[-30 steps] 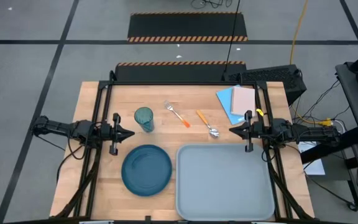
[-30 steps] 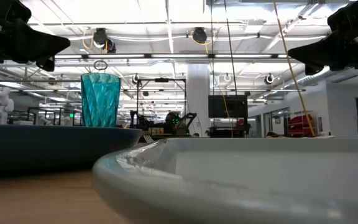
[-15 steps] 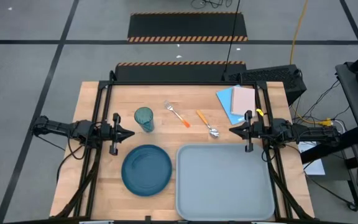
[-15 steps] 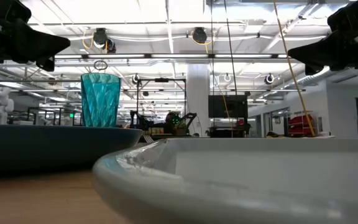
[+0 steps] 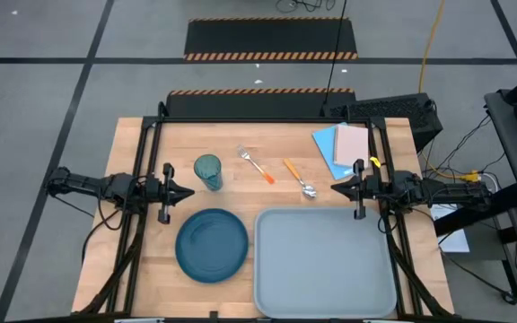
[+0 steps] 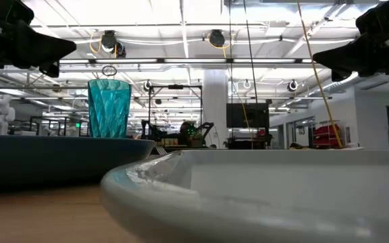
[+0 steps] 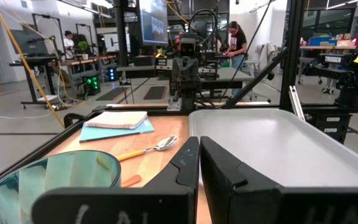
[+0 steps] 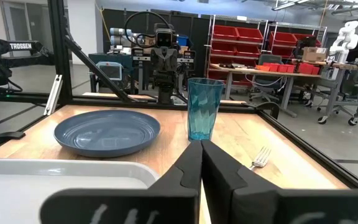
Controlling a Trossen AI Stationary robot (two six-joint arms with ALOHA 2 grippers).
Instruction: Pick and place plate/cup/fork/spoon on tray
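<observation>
The dark teal plate (image 5: 212, 244) lies flat on the wooden table, left of the pale grey-blue tray (image 5: 324, 262). Behind the plate the teal cup (image 5: 208, 170) stands upright on its base. The orange-handled fork (image 5: 256, 164) and spoon (image 5: 300, 178) lie flat on the table beyond the tray. My left gripper (image 5: 191, 191) hovers shut and level at the table's left, just near of the cup (image 7: 48, 180). My right gripper (image 5: 333, 188) hovers shut and level at the right, above the tray's far edge, its tips close to the spoon's bowl.
Blue and pink flat sheets (image 5: 344, 148) lie at the table's far right corner. The black frame posts (image 5: 151, 135) stand along both sides. Bare wood lies between cup and fork and along the far edge. People work at benches in the room beyond.
</observation>
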